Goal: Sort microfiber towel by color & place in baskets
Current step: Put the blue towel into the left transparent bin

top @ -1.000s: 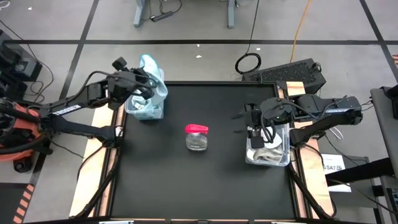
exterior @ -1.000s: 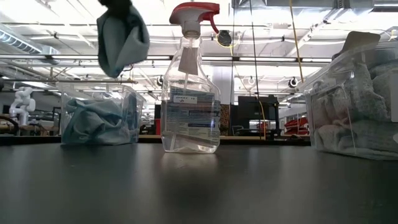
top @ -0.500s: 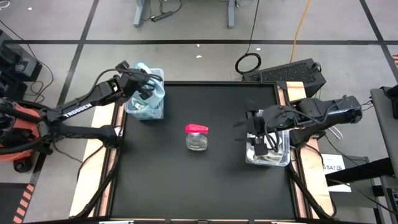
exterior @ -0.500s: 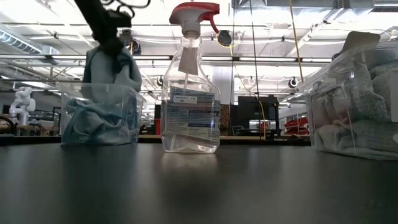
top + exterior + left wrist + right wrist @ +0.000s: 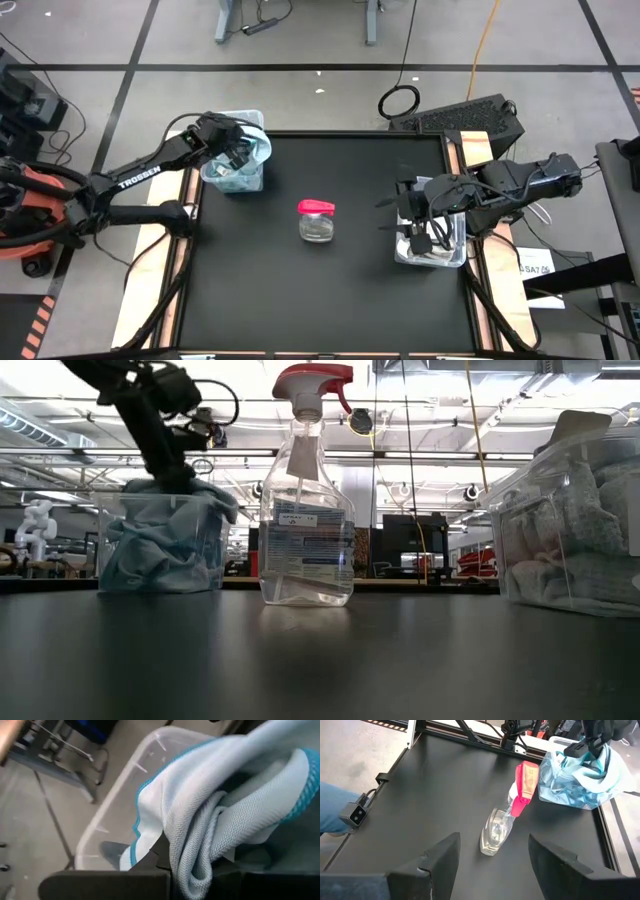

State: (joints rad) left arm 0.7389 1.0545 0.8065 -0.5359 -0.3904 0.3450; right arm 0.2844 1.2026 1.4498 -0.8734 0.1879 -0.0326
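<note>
A clear basket point(image 5: 214, 178) at the table's far left holds light blue towels. My left gripper point(image 5: 238, 152) is at its top, shut on another light blue towel point(image 5: 215, 810), also seen in the low view point(image 5: 195, 500). A second clear basket point(image 5: 452, 258) at the right edge holds whitish towels point(image 5: 580, 530). My right gripper point(image 5: 413, 238) hangs open above that basket's left side, holding nothing; in its wrist view point(image 5: 492, 865) the gap between the fingers is bare. My left gripper pinches a bunched fold of the light blue towel point(image 5: 187, 865) between its two fingers, several layers together. The fingers slant down from the table's left. The towel's lower part lies on the pile in the basket, and a slack flap point(image 5: 226, 510) droops over the rim.
A clear spray bottle with a pink-red trigger head point(image 5: 317, 220) stands upright in the middle of the black table, between the two baskets. Wooden strips run along the table's left and right edges. A black perforated box lies beyond the far right corner.
My left gripper has come down with the light blue towel toward the left basket, tipping further downward. The towel hung clear above the basket; now it has sunk onto the pile inside and bunched up. The bottle and both baskets stayed put.
</note>
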